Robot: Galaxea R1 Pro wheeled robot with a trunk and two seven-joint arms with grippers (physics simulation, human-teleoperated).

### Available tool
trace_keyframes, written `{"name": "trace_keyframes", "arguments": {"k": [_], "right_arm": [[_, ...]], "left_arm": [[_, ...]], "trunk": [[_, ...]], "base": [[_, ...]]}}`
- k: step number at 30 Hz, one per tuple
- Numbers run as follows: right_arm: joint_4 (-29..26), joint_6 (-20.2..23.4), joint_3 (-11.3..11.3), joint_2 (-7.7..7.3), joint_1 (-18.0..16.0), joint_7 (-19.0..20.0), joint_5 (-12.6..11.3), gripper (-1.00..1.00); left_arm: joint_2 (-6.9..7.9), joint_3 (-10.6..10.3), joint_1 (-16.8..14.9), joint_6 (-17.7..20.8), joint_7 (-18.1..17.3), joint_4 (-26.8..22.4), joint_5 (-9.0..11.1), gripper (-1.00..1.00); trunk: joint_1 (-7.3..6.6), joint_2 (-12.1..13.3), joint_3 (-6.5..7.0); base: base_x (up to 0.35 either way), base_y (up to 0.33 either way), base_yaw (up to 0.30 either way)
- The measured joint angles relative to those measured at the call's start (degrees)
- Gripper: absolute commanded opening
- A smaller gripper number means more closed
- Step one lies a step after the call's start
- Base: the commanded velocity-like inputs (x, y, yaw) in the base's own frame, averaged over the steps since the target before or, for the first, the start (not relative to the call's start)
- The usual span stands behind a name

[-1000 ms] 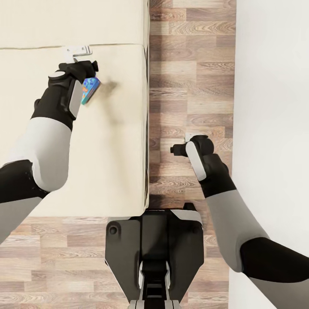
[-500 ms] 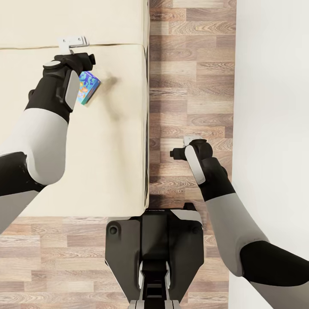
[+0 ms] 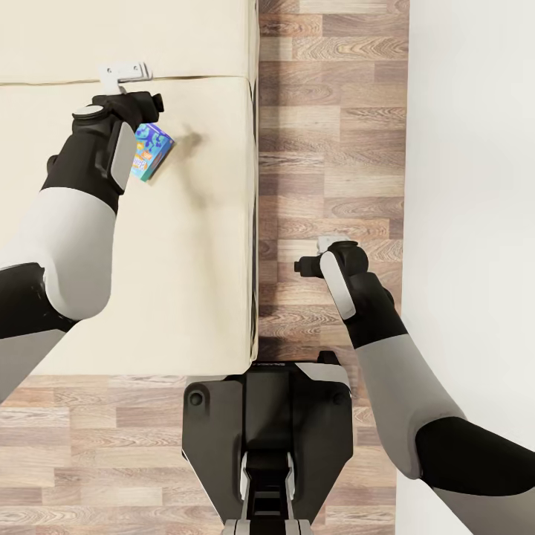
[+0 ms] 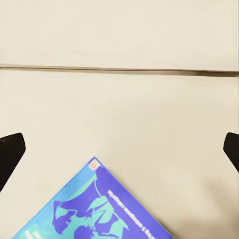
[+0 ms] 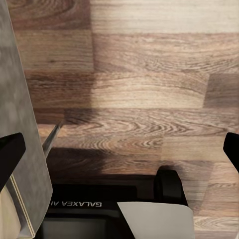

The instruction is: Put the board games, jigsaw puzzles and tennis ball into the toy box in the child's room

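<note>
One board game (image 3: 151, 152), a flat blue box with teal and purple print, lies on the beige mattress of the bed (image 3: 186, 260); my left wrist covers part of it. My left gripper (image 3: 122, 73) hangs just beyond the box, over the seam across the mattress. In the left wrist view its jaws stand wide open, with a corner of the board game (image 4: 97, 209) just short of the left gripper (image 4: 119, 149) and nothing between the fingers. My right gripper (image 3: 332, 242) hovers open over the wooden floor beside the bed, and the right wrist view also shows the right gripper (image 5: 119, 149) with nothing in it.
A strip of wooden floor (image 3: 327, 134) runs between the bed's right edge and a white wall (image 3: 475, 223). My dark base (image 3: 267, 431) stands at the foot of the bed. The bed's grey side (image 5: 20, 124) is close to the right gripper.
My left arm has shifted left and a little farther up the bed, uncovering more of the board game. The right gripper has barely moved.
</note>
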Motion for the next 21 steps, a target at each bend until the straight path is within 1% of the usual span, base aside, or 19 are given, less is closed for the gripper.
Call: {"name": "trace_keyframes", "arguments": {"k": [8, 15, 21], "right_arm": [[0.00, 0.05, -0.05, 0.00, 0.00, 0.00, 0.02, 1.00], [0.01, 0.06, -0.07, 0.00, 0.00, -0.02, 0.00, 1.00], [-0.03, 0.19, -0.08, 0.00, 0.00, -0.07, 0.04, 1.00]], "left_arm": [[0.09, -0.11, 0.04, -0.05, -0.28, 0.30, -0.08, 1.00], [0.66, -0.13, 0.13, -0.14, -0.27, 1.56, -0.17, 1.00], [0.74, -0.14, 0.14, -0.06, -0.22, 2.15, -0.17, 1.00]], "trunk": [[0.00, 0.00, 0.00], [0.00, 0.00, 0.00], [0.00, 0.00, 0.00]], "base": [[0.000, 0.000, 0.000], [0.000, 0.000, 0.000], [0.000, 0.000, 0.000]]}}
